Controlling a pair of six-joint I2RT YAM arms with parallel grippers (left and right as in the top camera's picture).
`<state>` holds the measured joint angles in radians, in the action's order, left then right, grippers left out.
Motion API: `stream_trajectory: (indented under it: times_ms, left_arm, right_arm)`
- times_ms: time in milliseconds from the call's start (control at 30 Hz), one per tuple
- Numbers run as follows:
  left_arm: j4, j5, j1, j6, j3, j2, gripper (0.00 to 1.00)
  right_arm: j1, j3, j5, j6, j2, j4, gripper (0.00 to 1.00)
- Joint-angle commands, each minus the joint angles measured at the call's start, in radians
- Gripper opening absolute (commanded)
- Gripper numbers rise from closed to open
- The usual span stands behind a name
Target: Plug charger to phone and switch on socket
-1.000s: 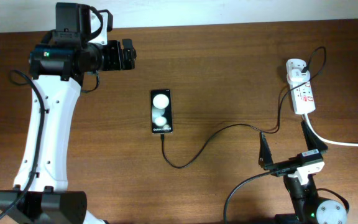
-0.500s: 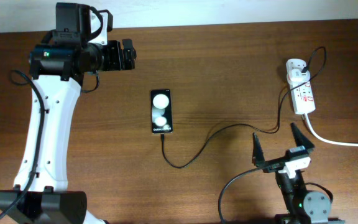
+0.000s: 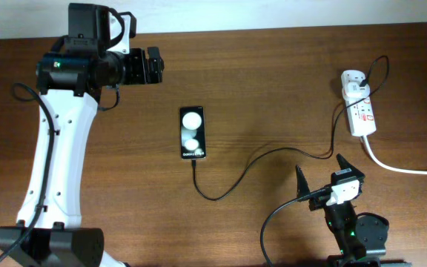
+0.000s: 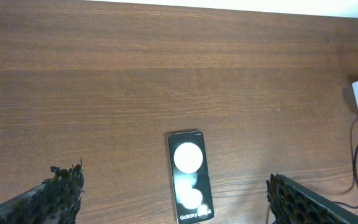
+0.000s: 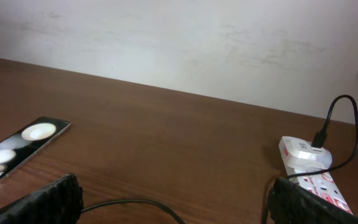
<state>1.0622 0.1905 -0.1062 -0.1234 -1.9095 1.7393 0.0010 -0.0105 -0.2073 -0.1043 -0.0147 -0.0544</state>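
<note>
Right end effector [image 3: 318, 165]: spread wide and empty, lowered over the past second well short of the socket [image 3: 362, 111], now still.
Left end effector [image 3: 156, 65]: spread open, holding nothing, parked over the far left of the tabletop [image 3: 273, 74], unmoved throughout.
Phone [image 3: 193, 133]: flat and face up near mid-tabletop, well apart from both end effectors, not shifted.
Charger [image 3: 236, 174]: thin black lead meeting the phone's near short edge, looping across the wood and up to the white adapter [image 3: 353, 80] at the socket's far end. Lying as a second ago. Connector apparently seated, though too small to confirm.
Socket: at the right side of the tabletop, thick white cord [image 3: 406, 169] trailing off right. Red marks visible, switch position too small to read.
Meaning for the task: plugging-in judged complete. Lowering read as the closing move after a press on the switch, but unconfirmed, with no sign on the phone's face either way.
</note>
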Motion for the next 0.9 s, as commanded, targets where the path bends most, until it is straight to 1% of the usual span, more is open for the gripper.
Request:
stream_trajectory:
  times_ms: [0,400,467,533,567,600,667,733,800,867]
  left_arm:
    - [-0.002,0.003,-0.005,0.006,-0.001,0.002,0.99]
    - [-0.002,0.003,-0.005,0.006,-0.001,0.006,0.99]
    - [0.002,-0.059,-0.005,0.006,0.001,-0.018,0.99]
    - [-0.017,-0.085,-0.011,0.010,0.045,-0.080,0.99]
    - [-0.051,-0.084,-0.014,0.024,0.092,-0.120,0.99]
    - [-0.127,-0.083,-0.016,0.036,0.173,-0.180,0.99]
    - [-0.312,-0.074,-0.016,0.062,0.380,-0.317,0.99]
    - [-0.507,-0.039,-0.016,0.131,0.616,-0.470,0.99]
    - [-0.652,-0.022,-0.016,0.181,0.828,-0.618,0.99]
    - [-0.770,-0.022,-0.016,0.233,0.996,-0.738,0.99]
  right_arm:
    - [0.006,0.005,-0.005,0.007,0.011,-0.006,0.99]
    - [0.006,0.005,-0.005,0.007,0.011,-0.006,0.99]
    - [0.006,0.005,-0.005,0.007,0.011,-0.006,0.99]
    - [0.006,0.005,-0.005,0.007,0.011,-0.006,0.99]
    - [0.006,0.005,-0.005,0.007,0.011,-0.006,0.99]
    - [0.006,0.005,-0.005,0.007,0.011,-0.006,0.99]
    - [0.006,0.005,-0.005,0.007,0.011,-0.006,0.99]
    - [0.006,0.005,-0.005,0.007,0.011,-0.006,0.99]
    - [0.006,0.005,-0.005,0.007,0.011,-0.006,0.99]
    - [0.006,0.005,-0.005,0.007,0.011,-0.006,0.99]
